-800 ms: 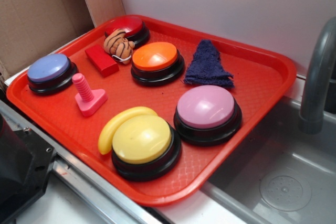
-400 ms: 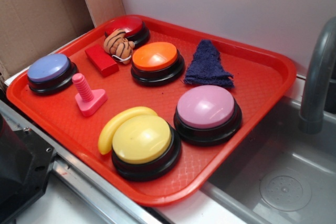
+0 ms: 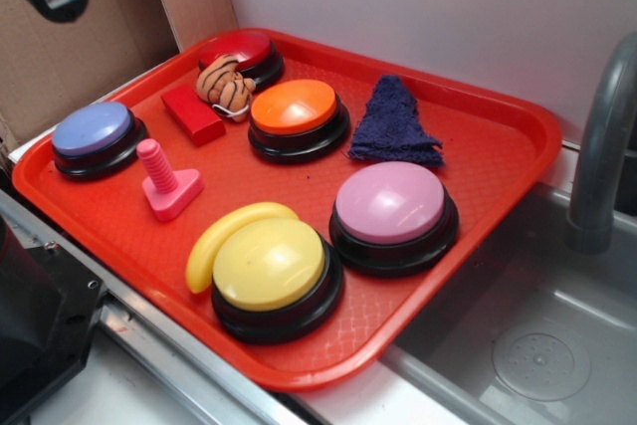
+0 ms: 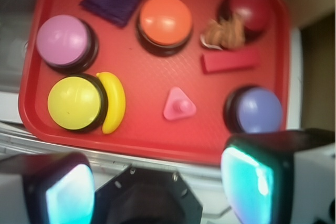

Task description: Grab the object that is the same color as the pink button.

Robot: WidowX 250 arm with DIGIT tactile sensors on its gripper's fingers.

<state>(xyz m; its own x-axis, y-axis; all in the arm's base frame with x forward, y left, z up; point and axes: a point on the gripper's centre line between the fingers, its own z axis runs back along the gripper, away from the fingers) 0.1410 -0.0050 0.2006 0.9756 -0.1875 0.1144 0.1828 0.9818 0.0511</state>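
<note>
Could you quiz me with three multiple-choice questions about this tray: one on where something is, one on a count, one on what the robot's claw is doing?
1. What lies right against the yellow button?
A. the banana toy
B. the red block
C. the blue cloth

2. How many dome buttons sit on the tray?
A. three
B. four
C. five

3. How is the gripper placed?
A. shut on the pink bolt
B. open, high above the tray's near edge
C. pressing the pink button

Answers:
1 A, the banana curves along the button's side.
2 C, red, orange, blue-purple, yellow and pink tops.
3 B, the wrist view shows the fingers apart, with the pink bolt untouched.
</note>
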